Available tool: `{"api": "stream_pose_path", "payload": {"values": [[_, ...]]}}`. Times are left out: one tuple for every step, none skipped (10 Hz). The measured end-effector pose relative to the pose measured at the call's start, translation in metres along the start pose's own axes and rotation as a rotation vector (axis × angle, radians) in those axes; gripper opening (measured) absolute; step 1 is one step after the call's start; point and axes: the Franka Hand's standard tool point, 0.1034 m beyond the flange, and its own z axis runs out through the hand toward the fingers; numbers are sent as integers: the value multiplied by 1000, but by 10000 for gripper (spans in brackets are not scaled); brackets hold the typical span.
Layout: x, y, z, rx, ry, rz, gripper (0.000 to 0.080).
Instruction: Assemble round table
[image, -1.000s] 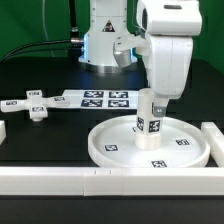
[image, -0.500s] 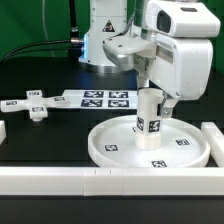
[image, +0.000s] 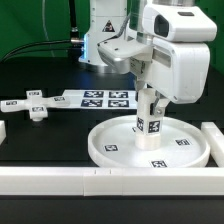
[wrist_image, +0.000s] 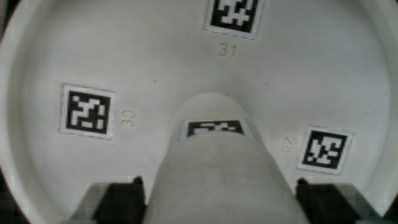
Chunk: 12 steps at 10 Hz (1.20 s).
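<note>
Step in hand: I judge this to be the fitting of the leg (image: 150, 113) into the hub of the disc (image: 112, 148). The foot comes later.
Jaws: closed on the leg near its upper end. In the wrist view the dark pads (wrist_image: 121, 200) sit against both sides of the white cylinder with no gap that I can see.
Leg: upright or very nearly so, with its lower end at the middle of the disc and one tag facing the exterior camera.
Disc: flat on the counter (image: 50, 140), close behind the front border bar (image: 60, 178), with several tags on its face around the leg.
Hub: hidden under the leg in both views, so I cannot tell how deep the leg sits or whether it has caught at all.
Foot piece: the small white part (image: 37, 110) on the exterior view's left looks like it, lying well apart from the disc and untouched.
Marker board: the marker board (image: 105, 98) lies behind the disc, out of the way.
Next move calls for: keeping the leg square to the disc while I turn or press it home, as the joint demands. I'd let go only once it stands by itself.
Risk: a tilted leg could bind in the hub, and the disc could turn or slide along with it.
</note>
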Motion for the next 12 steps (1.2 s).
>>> {"api": "stream_pose_path", "payload": {"values": [[0,0,0,0,0,1,407],[0,0,0,0,0,19,407],[-1,-1,0,5,1,42,407],[-1,-3,-1,38,0,189,407],[0,-4,0,59,-3,298,407],[-1,-3,0,58,-5,356,407],[-1,-3,0,57,-7,436,409],[-1,-3,0,57,-9,502,409],[-1,-3,0,57,-10,565,409],[-1,-3,0,57,-12,645,409],[-2,-4,1,63,-5,764,409],[-1,-5,1,74,2,897,409]]}}
